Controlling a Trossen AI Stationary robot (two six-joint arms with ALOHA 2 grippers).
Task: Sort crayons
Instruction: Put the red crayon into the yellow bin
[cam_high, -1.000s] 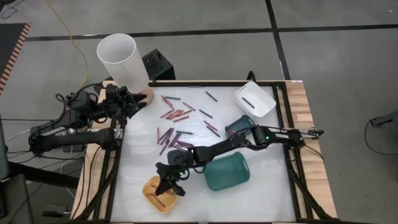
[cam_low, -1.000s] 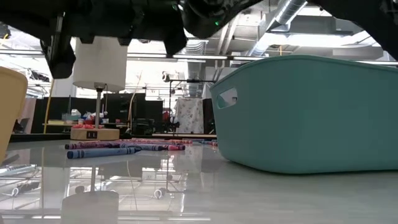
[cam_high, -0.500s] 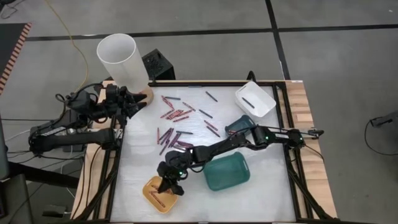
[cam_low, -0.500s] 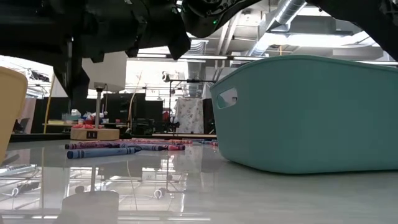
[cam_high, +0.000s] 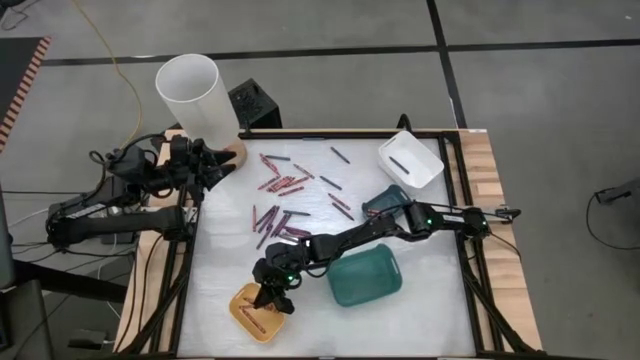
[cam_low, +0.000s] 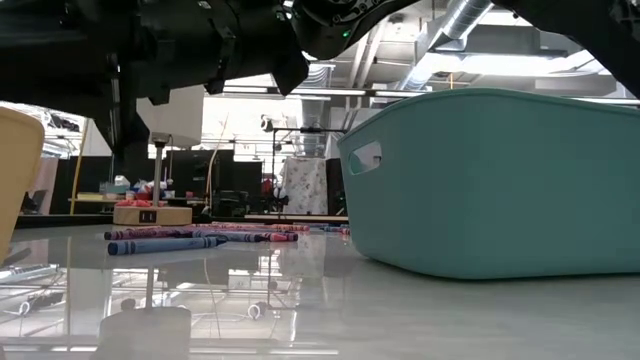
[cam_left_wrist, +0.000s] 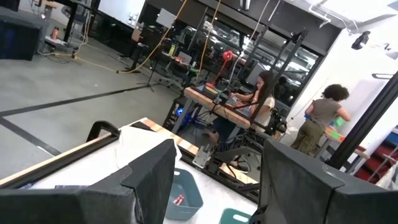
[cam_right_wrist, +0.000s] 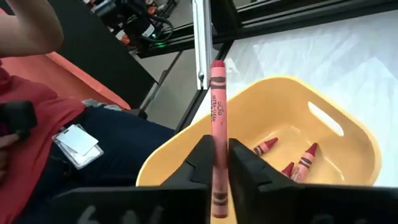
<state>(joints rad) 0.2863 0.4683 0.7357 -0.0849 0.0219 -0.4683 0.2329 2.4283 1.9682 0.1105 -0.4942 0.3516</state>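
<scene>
Right claw (cam_right_wrist: 216, 163) is pinching an upright red crayon (cam_right_wrist: 217, 118) above the yellow tray (cam_right_wrist: 348, 134); left claw (cam_left_wrist: 214, 186) is waiting partly open at the table's (cam_high: 430, 310) far-left corner.

Bench (cam_high: 420, 325): white glossy top w/ wooden side edges and a dark frame. Lying directly on it: loose crayons (cam_high: 283, 184) scattered over the far-centre part, red, pink, purple and dark ones, some in a tight bunch, others single; in the low view they (cam_low: 190, 238) lie flat in a row on the shiny surface. Yellow tray (cam_high: 245, 318) sits at the near edge, left of centre, w/ red crayons inside. Teal tray (cam_high: 366, 277) just right of it, near but apart. White tray (cam_high: 411, 159) at far right corner, one dark crayon in it. A second, smaller teal tray (cam_high: 385, 199) sits between the white tray and the big teal one.
</scene>
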